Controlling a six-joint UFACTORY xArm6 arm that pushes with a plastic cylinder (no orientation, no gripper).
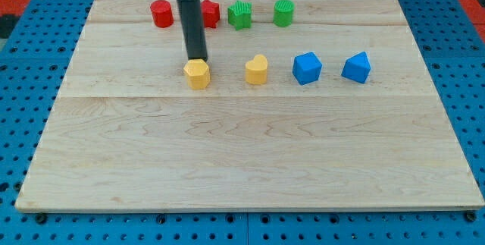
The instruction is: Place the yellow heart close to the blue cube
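Note:
The yellow heart (257, 70) lies on the wooden board, right of centre in the upper half. The blue cube (307, 68) sits a short gap to its right. My tip (197, 58) stands at the top edge of a yellow hexagonal block (198, 73), well to the left of the heart; the rod rises from there toward the view's top. I cannot tell whether the tip touches that block.
A second blue block (356, 67) lies right of the cube. Along the view's top are a red cylinder (161, 14), a red block (209, 12) partly hidden by the rod, a green star-like block (240, 14) and a green cylinder (283, 12).

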